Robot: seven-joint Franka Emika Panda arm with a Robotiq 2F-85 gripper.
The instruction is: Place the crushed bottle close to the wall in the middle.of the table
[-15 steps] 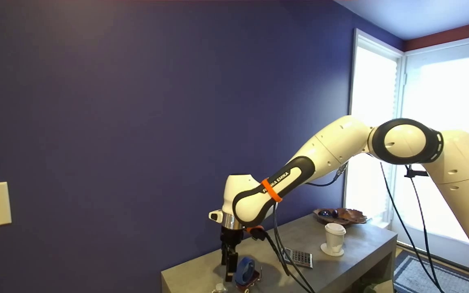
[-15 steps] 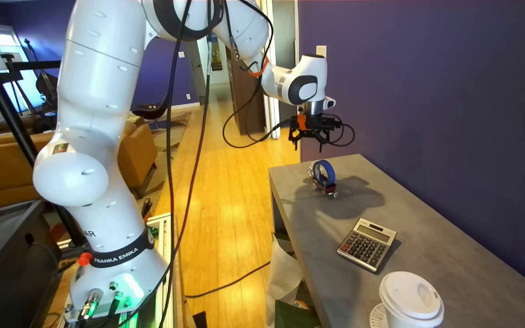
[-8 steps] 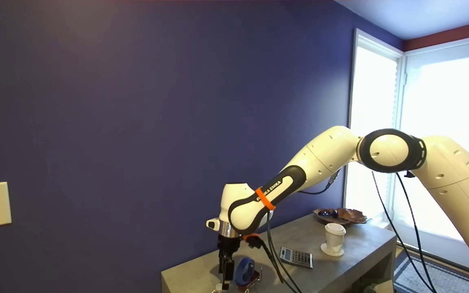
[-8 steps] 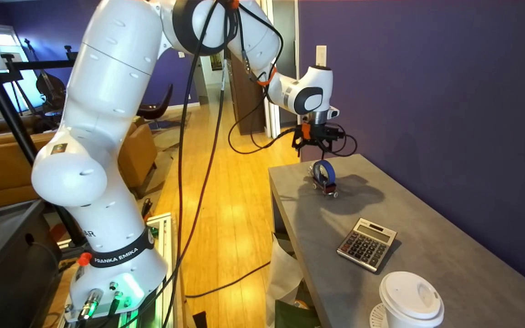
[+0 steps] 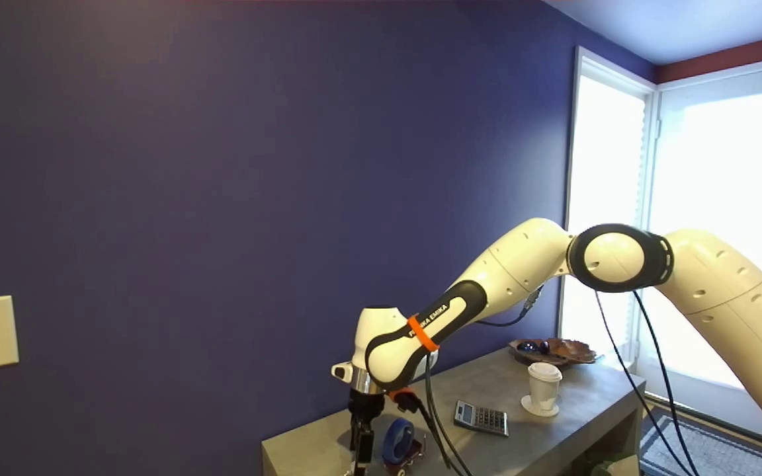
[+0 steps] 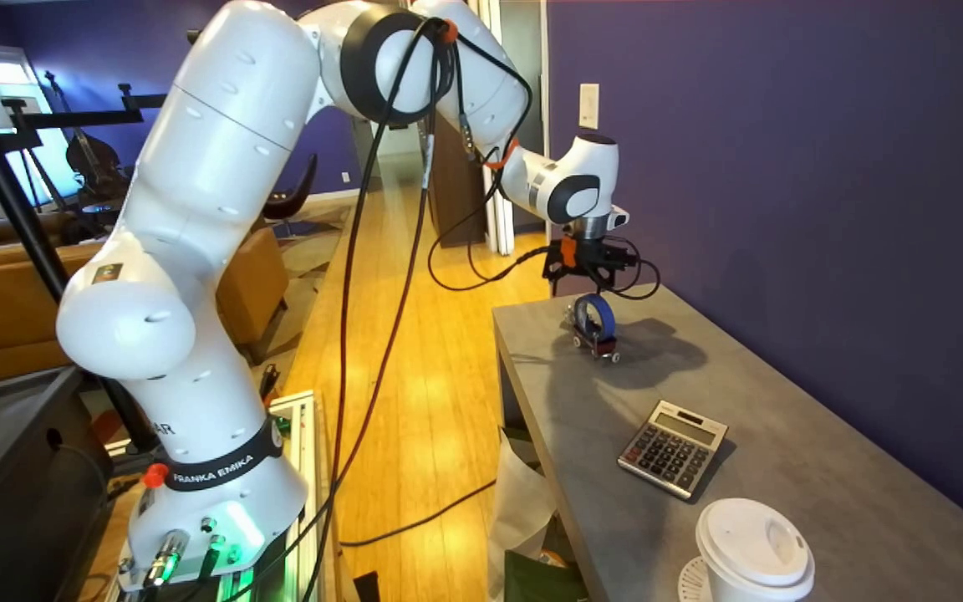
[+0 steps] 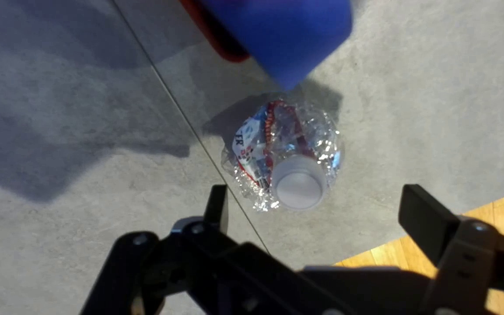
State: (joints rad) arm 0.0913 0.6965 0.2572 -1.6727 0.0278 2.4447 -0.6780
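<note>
The crushed bottle [image 7: 252,148] is clear plastic with a white cap and a red, white and blue label. In the wrist view its cap points at the camera. My gripper [image 7: 314,190] is open, with one black finger on each side of and short of the bottle; it touches nothing that I can see. In both exterior views the gripper [image 5: 359,456] is low at the table's end, beside the blue ring; its fingertips [image 6: 578,284] are partly hidden. The bottle is mostly hidden by the fingers at an exterior view's bottom edge. The grey table [image 6: 782,468] stands against the purple wall [image 6: 782,209].
A blue ring [image 6: 608,318] stands on a small red wheeled cart [image 6: 592,341], close to the bottle and gripper. A calculator [image 6: 674,449] lies mid-table. A white lidded cup [image 6: 753,543] and a wooden bowl [image 5: 576,350] stand farther along. Cables hang from the arm.
The gripper has moved steadily down toward the tabletop at the bottle, and the arm has lowered and stretched outward. It stays open. The ring, cart, calculator and cup have not moved.
</note>
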